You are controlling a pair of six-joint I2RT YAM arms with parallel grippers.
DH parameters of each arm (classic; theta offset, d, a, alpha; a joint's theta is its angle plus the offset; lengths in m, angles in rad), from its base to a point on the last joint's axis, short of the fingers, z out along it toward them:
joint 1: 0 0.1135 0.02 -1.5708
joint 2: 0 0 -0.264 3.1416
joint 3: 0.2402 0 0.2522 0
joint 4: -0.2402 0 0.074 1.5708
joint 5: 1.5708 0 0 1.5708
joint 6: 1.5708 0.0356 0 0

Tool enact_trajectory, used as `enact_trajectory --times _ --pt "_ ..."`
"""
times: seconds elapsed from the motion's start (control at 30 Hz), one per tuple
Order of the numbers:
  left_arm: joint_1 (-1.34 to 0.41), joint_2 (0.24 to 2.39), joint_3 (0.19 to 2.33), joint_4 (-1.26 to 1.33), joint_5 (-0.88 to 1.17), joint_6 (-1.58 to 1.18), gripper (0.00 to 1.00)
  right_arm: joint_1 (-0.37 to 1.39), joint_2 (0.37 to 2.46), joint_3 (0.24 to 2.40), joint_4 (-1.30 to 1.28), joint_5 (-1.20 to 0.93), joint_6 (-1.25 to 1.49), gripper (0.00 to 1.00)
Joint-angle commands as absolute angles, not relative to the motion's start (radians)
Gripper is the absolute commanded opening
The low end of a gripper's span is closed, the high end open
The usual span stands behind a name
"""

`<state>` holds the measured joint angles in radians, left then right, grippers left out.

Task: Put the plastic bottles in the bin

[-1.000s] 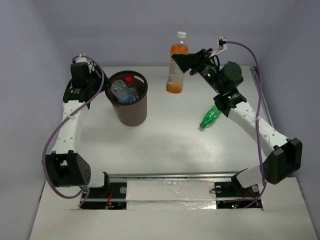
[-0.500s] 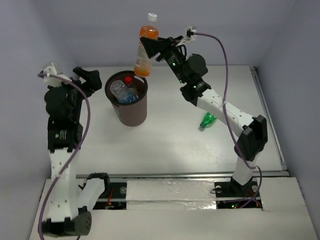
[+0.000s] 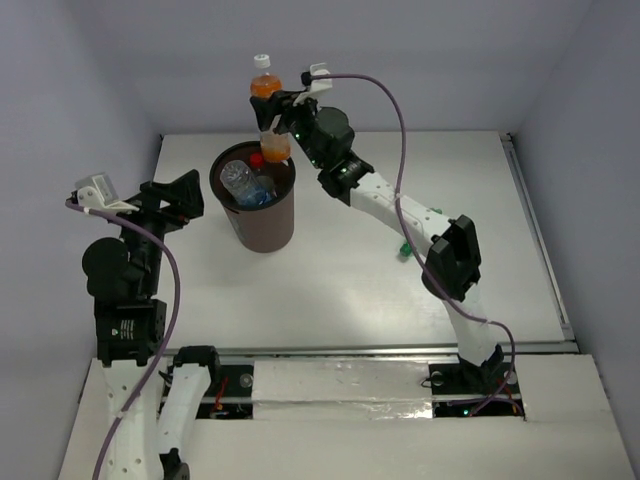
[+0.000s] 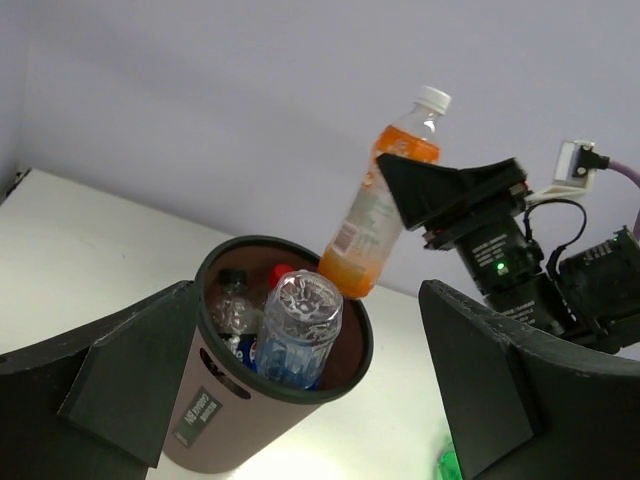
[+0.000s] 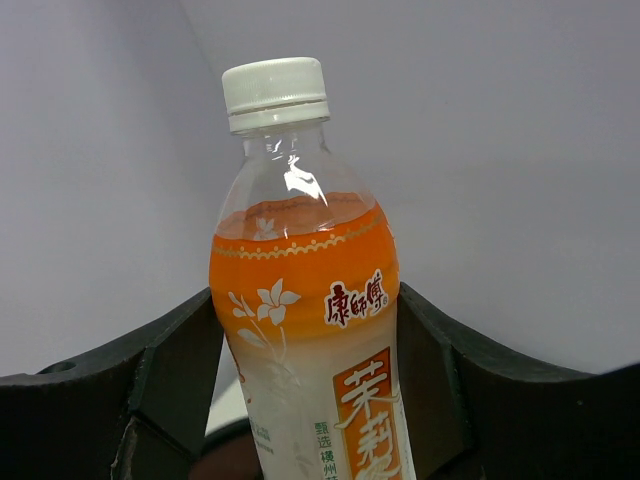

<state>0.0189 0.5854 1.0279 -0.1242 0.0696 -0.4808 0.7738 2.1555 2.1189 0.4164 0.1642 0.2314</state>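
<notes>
My right gripper (image 3: 279, 108) is shut on the orange bottle (image 3: 265, 112) with the white cap and holds it upright just above the far rim of the dark brown bin (image 3: 266, 232). In the right wrist view the fingers (image 5: 178, 372) clamp the orange bottle (image 5: 300, 270) on both sides. The bin (image 4: 207, 427) holds a plain clear bottle (image 4: 296, 325), a red-capped one (image 3: 257, 157) and a blue-labelled one (image 3: 263, 194). The green bottle (image 3: 404, 248) lies on the table, mostly hidden behind my right arm. My left gripper (image 3: 186, 197) is open and empty, left of the bin.
The bin stands at the back left of the white table (image 3: 330, 280). Grey walls close in the back and sides. My right arm (image 3: 400, 210) stretches diagonally over the table's middle. A metal rail (image 3: 340, 350) runs along the near edge.
My right arm has carried the orange bottle left from the table's back middle to above the bin. My left arm has pulled back from the bin toward the near left.
</notes>
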Motion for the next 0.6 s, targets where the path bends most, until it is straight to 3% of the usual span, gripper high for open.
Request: enact_trajectory --times 0.0,0.37,0.57 --pt "0.012 0.600 1.023 -0.086 0.092 -0.485 0.90 0.811 2.128 2.119 0.413 0.195 0.118 0.65" --pt "0.012 0.594 1.032 -0.089 0.110 -0.503 0.89 0.839 2.010 1.844 0.480 0.216 0.091 0.71" --pt "0.012 0.581 1.023 -0.106 0.104 -0.500 0.89 0.857 1.948 1.737 0.517 0.209 0.097 0.83"
